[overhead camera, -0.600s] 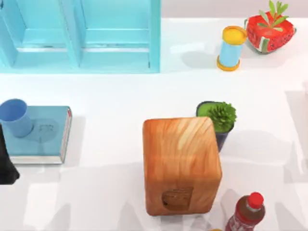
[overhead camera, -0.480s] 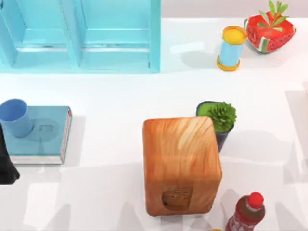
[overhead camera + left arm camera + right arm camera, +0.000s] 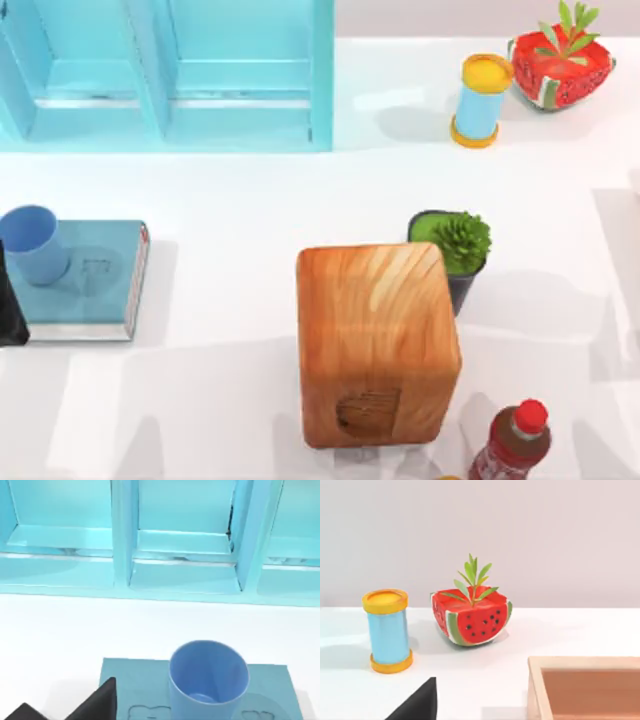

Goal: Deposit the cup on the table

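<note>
The medium-blue cup (image 3: 30, 244) stands upright on a teal book (image 3: 95, 285) at the table's (image 3: 230, 200) left side. In the left wrist view the cup (image 3: 207, 680) shows its open mouth, with the book (image 3: 140, 680) under it. My left gripper (image 3: 10, 312) is a dark shape at the left edge, just in front of the cup and apart from it. A black part of that gripper (image 3: 95, 707) sits beside the cup in its wrist view. My right gripper (image 3: 417, 704) is parked, with a black tip showing in its own wrist view.
A light-blue shelf unit (image 3: 165, 75) fills the back left. A tall wooden block (image 3: 375, 340) stands mid-table beside a small potted plant (image 3: 455, 245). Back right are a light-blue cylinder with yellow ends (image 3: 480, 100) and a watermelon planter (image 3: 560, 65). A red bottle (image 3: 512, 440) stands front right.
The left arm's dark shape has drawn back toward the table's left edge and shows less of itself. The cup and book have not moved.
</note>
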Robot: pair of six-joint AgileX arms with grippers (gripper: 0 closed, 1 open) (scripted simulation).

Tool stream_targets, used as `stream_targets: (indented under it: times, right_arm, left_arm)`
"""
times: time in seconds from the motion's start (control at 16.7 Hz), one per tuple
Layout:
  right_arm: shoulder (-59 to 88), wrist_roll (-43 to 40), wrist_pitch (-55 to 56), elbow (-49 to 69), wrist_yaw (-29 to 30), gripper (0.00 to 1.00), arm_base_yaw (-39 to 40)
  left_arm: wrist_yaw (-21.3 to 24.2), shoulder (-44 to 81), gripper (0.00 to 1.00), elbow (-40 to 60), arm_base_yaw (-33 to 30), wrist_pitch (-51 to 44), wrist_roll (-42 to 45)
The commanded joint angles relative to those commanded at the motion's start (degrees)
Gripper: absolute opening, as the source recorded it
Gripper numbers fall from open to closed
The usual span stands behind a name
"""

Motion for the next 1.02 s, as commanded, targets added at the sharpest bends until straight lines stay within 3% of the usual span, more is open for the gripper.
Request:
stream_targets:
  times: [0.72,1.02]
  right_arm:
    - [0.00,0.00,0.00,0.00,0.00,1.00,0.00]
    - [0.00,0.00,0.00,0.00,0.00,1.00,0.00]
  left_arm:
    - [0.28,59.24,1.00,57.81,-4.30,-44.30,-0.82]
    - [0.50,79.08,1.00,75.97,-5.52,-59.28,-2.00]
